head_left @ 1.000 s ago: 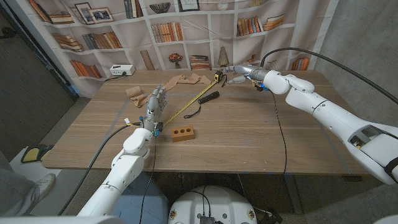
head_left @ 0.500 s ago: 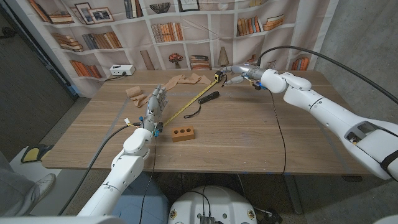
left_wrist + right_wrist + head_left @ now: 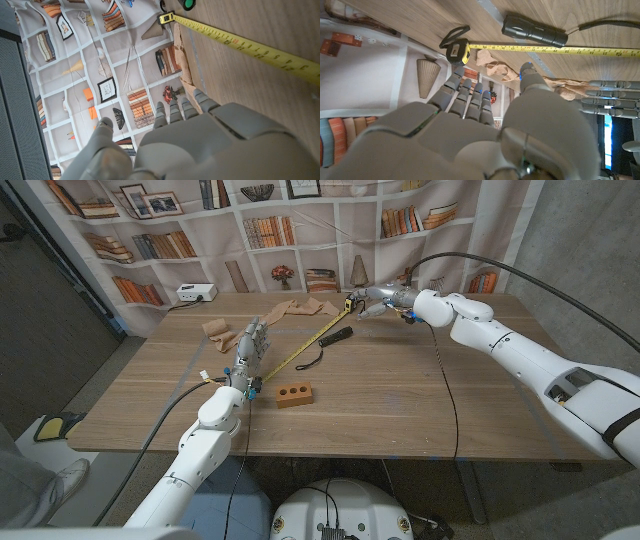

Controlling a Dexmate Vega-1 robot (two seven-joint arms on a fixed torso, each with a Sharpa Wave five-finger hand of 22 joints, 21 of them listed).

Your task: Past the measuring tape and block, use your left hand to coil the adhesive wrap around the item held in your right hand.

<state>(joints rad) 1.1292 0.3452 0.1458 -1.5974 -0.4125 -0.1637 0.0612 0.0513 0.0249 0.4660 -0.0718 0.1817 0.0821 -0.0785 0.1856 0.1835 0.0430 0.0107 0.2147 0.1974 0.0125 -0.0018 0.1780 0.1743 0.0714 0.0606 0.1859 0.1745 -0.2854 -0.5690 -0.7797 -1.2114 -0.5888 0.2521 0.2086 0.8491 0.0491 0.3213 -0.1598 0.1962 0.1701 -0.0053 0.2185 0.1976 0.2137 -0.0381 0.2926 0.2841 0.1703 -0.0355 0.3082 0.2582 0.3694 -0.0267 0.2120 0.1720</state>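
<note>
Right hand (image 3: 378,299) shifted left toward tape case (image 3: 350,303), fingers spread, empty. Left hand (image 3: 250,343) unmoved, open, wrap (image 3: 300,308) beyond fingertips.

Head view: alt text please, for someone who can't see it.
The robot's right hand reaches over the wooden table toward the measuring tape case at the far edge, holding nothing. The left hand stands open beside the extended yellow tape blade, near a brick-like block, a black flashlight and tan adhesive wrap.

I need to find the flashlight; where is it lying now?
In the head view, the black flashlight lies on the table's far middle, just beside the yellow tape strip, before the right robot hand.
</note>
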